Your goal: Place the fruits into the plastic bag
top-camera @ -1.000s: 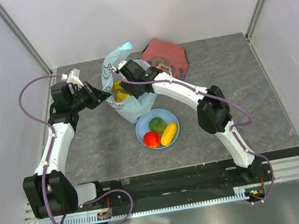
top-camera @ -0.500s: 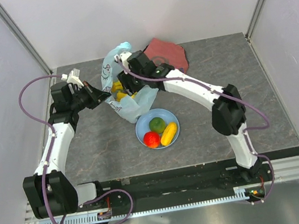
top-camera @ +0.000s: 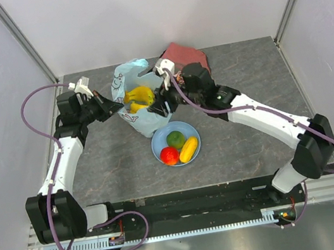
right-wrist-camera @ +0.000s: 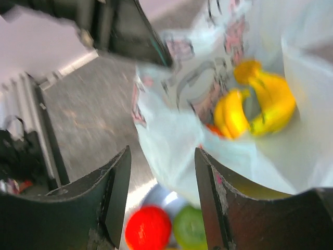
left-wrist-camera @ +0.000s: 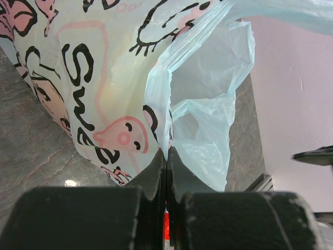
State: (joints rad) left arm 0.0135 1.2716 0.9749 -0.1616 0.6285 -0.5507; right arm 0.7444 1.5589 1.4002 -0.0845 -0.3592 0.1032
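The light-blue plastic bag [top-camera: 147, 120] stands at the back of the table with its mouth held up. My left gripper [top-camera: 114, 107] is shut on the bag's left rim [left-wrist-camera: 165, 148], and the printed side [left-wrist-camera: 99, 78] hangs to its left. A bunch of yellow bananas [top-camera: 139, 96] lies inside the bag [right-wrist-camera: 171, 140], with a bit of orange fruit [right-wrist-camera: 213, 129] under the bananas [right-wrist-camera: 260, 104]. My right gripper [top-camera: 157, 109] hovers open and empty over the bag's near right side. Below the right gripper [right-wrist-camera: 162, 166] lie a red fruit [right-wrist-camera: 148, 229] and a green fruit [right-wrist-camera: 190, 229].
A round light-blue plate [top-camera: 159, 142] in front of the bag carries the red fruit [top-camera: 169, 156], the green fruit [top-camera: 175, 139] and a yellow oblong fruit [top-camera: 188, 149]. A folded dark-red cloth [top-camera: 184, 56] lies behind the right arm. White walls enclose the table.
My right arm has drawn back out of the bag's mouth toward the right and near side, with open, empty jaws. The bananas now show in the bag. The left arm has not moved.
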